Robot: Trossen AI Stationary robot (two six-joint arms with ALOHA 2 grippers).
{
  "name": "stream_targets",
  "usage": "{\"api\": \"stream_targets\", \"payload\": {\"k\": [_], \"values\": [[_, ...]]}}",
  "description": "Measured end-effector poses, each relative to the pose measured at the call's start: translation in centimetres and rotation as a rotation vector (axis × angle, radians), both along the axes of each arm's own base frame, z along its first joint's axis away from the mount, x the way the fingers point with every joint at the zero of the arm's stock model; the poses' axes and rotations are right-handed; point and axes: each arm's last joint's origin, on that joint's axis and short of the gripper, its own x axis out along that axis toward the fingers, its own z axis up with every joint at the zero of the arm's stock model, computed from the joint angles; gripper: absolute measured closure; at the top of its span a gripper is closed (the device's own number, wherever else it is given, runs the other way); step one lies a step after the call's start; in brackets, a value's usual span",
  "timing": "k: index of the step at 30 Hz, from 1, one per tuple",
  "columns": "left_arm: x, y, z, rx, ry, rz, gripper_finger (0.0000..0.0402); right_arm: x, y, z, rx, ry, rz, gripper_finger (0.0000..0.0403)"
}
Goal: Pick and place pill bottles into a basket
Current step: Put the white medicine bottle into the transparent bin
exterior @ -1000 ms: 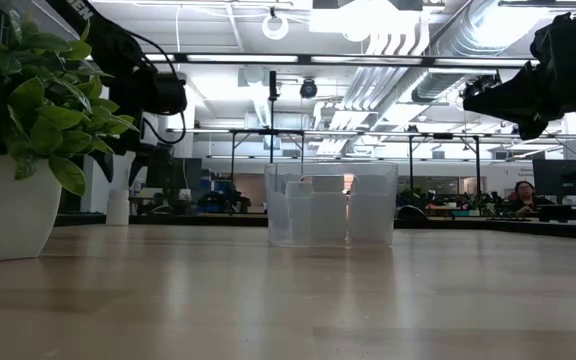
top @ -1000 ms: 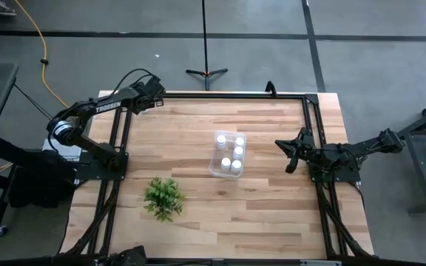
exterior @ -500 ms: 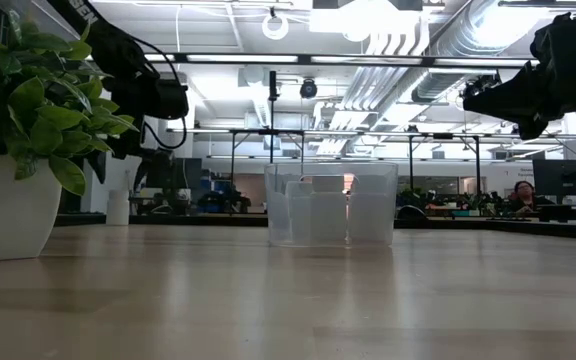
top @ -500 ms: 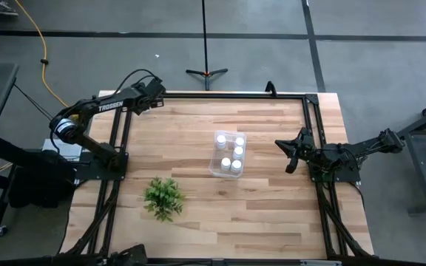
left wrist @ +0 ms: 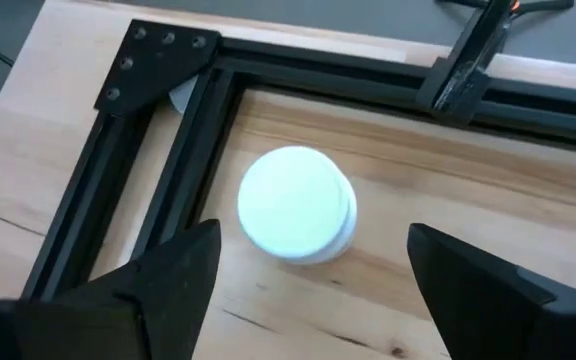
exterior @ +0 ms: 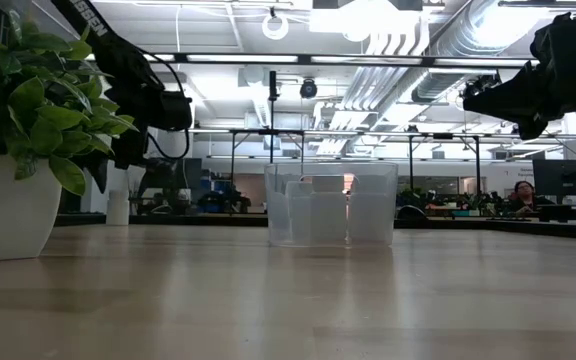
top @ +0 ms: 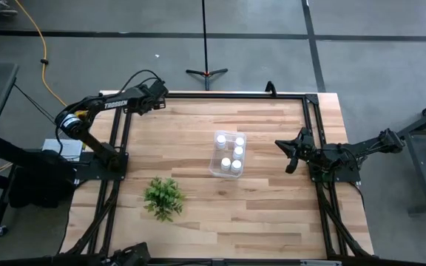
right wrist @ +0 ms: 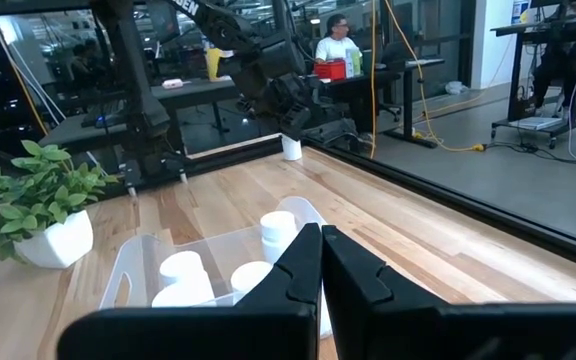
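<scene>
Since a second ago the left arm has come down a little and opened its fingers wider, and its left gripper (top: 156,94) now hangs over the last loose pill bottle (left wrist: 296,204); nothing else has shifted. In the left wrist view that bottle stands upright on the wood, just inside the corner of the black frame (left wrist: 173,60), with the gripper's fingers (left wrist: 173,275) spread wide to either side of it and not touching it. On the high view this spot lies at about 10 o'clock from the table's centre.

The basket (top: 228,155) sits near the middle of the table (top: 272,214), and five white-capped bottles (top: 221,139) stand upright inside it. The low view shows its clear walls (exterior: 331,205) with pale bottle shapes behind them.

The right gripper (top: 290,152) waits at 3 o'clock from the basket, well apart from it, raised off the table. Its fingers (right wrist: 298,275) are pressed together, holding nothing.

A small green plant (top: 163,196) in a white pot stands at about 7 o'clock from the basket.
</scene>
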Motion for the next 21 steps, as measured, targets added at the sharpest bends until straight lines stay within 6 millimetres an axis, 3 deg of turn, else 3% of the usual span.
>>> {"api": "stream_targets", "payload": {"k": [12, 21], "values": [[0.18, 0.35, -0.66, 0.014, 0.033, 0.009, 0.0048, 0.01, 0.02, 0.01, 0.001, -0.001, 0.008, 0.0401], [0.33, 0.63, -0.52, 0.059, 0.030, 0.016, 0.0096, 0.01, 0.02, 0.01, 0.001, -0.001, 0.007, 0.0402]]}}
